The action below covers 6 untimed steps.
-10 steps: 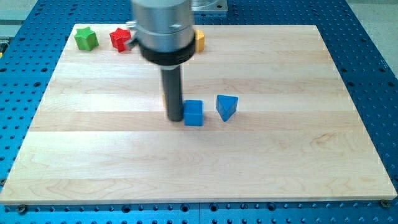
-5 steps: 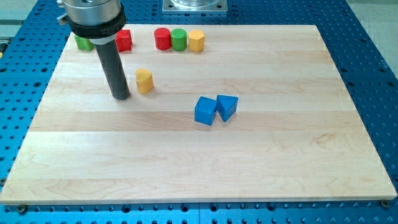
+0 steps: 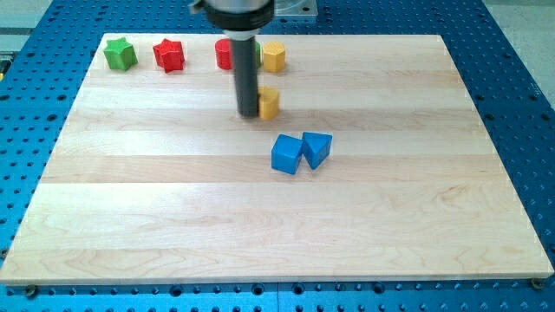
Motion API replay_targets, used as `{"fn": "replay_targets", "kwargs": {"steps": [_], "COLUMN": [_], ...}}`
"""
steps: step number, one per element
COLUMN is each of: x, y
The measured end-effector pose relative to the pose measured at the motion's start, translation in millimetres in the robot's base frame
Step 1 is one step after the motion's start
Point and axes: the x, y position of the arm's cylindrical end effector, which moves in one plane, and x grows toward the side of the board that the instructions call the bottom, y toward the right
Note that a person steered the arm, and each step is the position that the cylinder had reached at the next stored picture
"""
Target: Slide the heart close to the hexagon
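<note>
Yellow heart (image 3: pixel 270 103) sits near the view's top centre, directly below the yellow hexagon (image 3: pixel 274 56) with a gap between. Tip (image 3: pixel 248 113) touches the heart's left side; the rod carries no jaws. Blue cube (image 3: pixel 286 154) touches blue triangular block (image 3: pixel 316 148).

A straight dark rod ending in my tip (image 3: pixel 248 113) hangs from a wider black collar.

lighting bright and even, apparently from overhead. shadows short and soft beneath the blue blocks (image 3: pixel 301 152) at frame centre. faint sheen on the pale tabletop (image 3: pixel 156 199). focus sharp on the blue blocks; motion blur on the arm housing at top edge, the rod and the yellow heart.
</note>
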Motion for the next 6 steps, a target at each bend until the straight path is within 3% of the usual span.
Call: {"fn": "replay_targets", "kwargs": {"steps": [1,2,3,4,5,6], "x": [-6.0,42.1,41.9,5.8,-52.0,-21.8], "y": [20.8,-13.6,31.5,67.8,68.0,62.2]}}
